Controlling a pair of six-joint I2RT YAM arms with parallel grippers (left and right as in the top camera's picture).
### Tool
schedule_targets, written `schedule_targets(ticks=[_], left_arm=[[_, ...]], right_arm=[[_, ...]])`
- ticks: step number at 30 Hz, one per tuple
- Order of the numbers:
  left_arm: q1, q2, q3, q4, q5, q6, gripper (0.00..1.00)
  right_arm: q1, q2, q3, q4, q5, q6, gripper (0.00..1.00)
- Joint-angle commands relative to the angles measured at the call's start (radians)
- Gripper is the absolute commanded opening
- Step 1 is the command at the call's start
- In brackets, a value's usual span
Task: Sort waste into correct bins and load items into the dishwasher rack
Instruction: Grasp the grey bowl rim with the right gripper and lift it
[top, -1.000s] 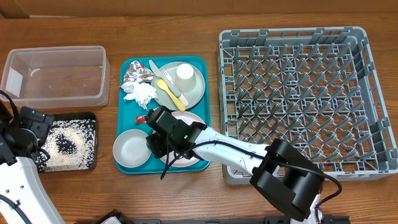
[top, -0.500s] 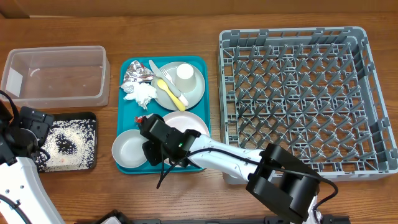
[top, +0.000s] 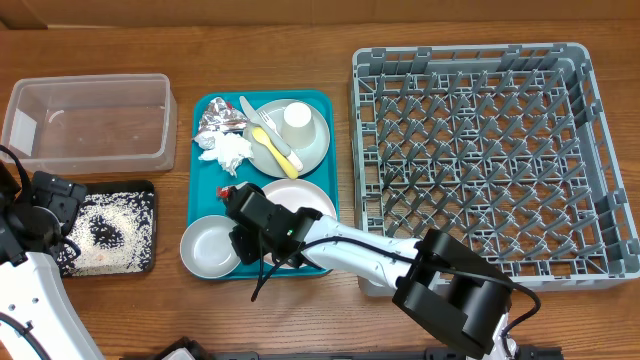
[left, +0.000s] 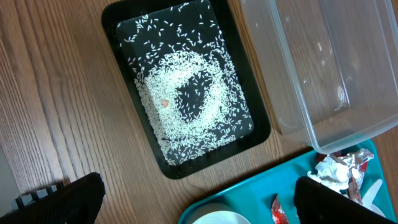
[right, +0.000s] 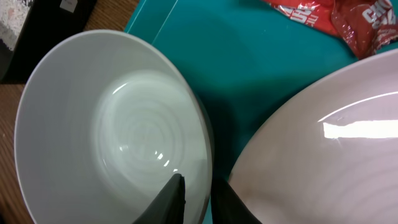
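Small white bowl (top: 208, 246) sits at the near-left corner of the teal tray (top: 205, 185), its edge hanging out over the tray's lip onto the wood. It lies just beside the white plate (top: 300, 200). The right gripper (right: 198, 186) has narrowed onto the bowl's rim: in the wrist view one finger is inside the wall and the other outside, so it looks like a pinch on that thin edge. A rim grip like this is shallow, I'd say. The lift wants to be straight up and slow, clear of the plate's edge before any swing, with the wrist steady so the bowl cannot pivot in the pads.

The carry then goes all the way right to the dishwasher rack (top: 480, 150), where the bowl should be tipped between the pegs, not dropped flat. The red packet (right: 323, 15) lies close by on the tray — worth not dragging it along.

The left gripper (left: 202, 196) hangs spread wide over the black tray (left: 186, 102) of rice, well apart from all this.
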Motion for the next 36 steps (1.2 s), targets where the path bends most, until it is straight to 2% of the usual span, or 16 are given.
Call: schedule_targets(ticks=[1,6,15,21,26,30,36], left_arm=[[0.005,0.002,0.019,0.001,0.001,0.001,1.0],[0.005,0.002,0.019,0.001,0.001,0.001,1.0],[0.005,0.002,0.019,0.001,0.001,0.001,1.0],[0.005,0.002,0.019,0.001,0.001,0.001,1.0],[0.005,0.002,0.019,0.001,0.001,0.001,1.0],[0.005,0.002,0.019,0.001,0.001,0.001,1.0],[0.005,0.002,0.019,0.001,0.001,0.001,1.0]], right_arm=[[-0.023,0.002,0.031,0.001,0.009,0.001,0.15],[-0.054,-0.034,0.048,-0.013,0.009,-0.001,0.04],[-0.119,-0.149,0.064,-0.02,0.006,-0.003,0.04],[-0.261,-0.282,0.083,-0.079,0.035,-0.035,0.04],[-0.402,-0.421,0.083,-0.162,0.249,-0.145,0.04],[-0.532,-0.535,0.083,-0.229,0.55,-0.241,0.04],[-0.694,-0.559,0.082,-0.259,0.739,-0.244,0.04]])
